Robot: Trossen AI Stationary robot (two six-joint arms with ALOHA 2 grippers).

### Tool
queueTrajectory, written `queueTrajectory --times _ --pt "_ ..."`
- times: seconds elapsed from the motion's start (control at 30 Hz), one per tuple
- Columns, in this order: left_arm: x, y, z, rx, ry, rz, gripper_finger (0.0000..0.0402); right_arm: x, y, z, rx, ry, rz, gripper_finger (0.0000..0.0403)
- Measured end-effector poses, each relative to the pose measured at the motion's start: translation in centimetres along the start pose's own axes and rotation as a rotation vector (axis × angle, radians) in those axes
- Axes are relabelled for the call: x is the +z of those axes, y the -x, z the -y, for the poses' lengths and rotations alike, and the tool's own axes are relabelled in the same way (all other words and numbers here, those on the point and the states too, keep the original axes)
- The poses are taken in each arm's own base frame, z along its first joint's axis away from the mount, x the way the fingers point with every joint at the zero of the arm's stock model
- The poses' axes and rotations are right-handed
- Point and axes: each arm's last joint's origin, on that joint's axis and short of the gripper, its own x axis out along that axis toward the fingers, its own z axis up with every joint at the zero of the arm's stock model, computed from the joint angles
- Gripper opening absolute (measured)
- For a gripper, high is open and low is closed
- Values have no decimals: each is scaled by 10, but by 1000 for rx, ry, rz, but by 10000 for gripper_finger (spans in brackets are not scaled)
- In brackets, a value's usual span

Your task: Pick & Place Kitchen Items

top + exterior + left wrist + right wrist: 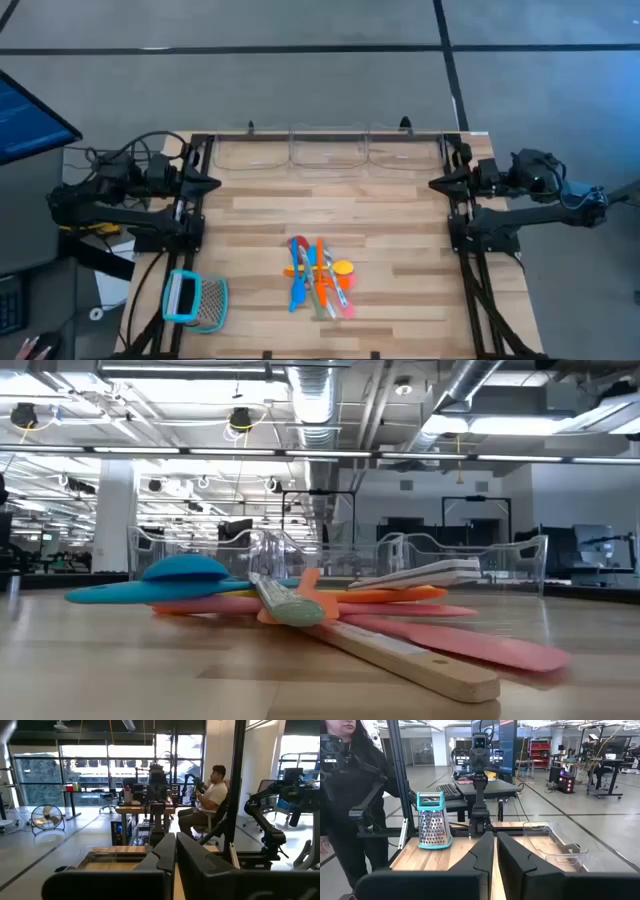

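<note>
The kitchen items (320,275) lie in a crossed pile on the wooden table, near its front edge at the middle. In the low view I see a blue spatula (185,575), orange pieces (390,595), a pink one (470,640) and a wooden handle (420,660) resting on each other and the tabletop. My left gripper (215,183) hovers at the table's left side and my right gripper (435,183) at its right side, both far from the pile. Each is shut with nothing between its fingers, as seen for the left gripper (175,865) and the right gripper (495,860).
A teal-framed metal grater (195,300) stands at the near left corner, upright in the right wrist view (432,820). Clear plastic bins (330,150) line the far edge. Black frame posts (190,215) flank both sides. A person (350,795) stands beyond the table's left side.
</note>
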Motion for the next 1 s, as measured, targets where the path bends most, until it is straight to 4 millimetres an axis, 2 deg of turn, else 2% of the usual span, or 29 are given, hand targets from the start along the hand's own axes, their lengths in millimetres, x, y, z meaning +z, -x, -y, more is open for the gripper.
queueTrajectory --times 1.0 --pt "2 0 0 0 0 17 8 0 0 0 0 0 0 20"
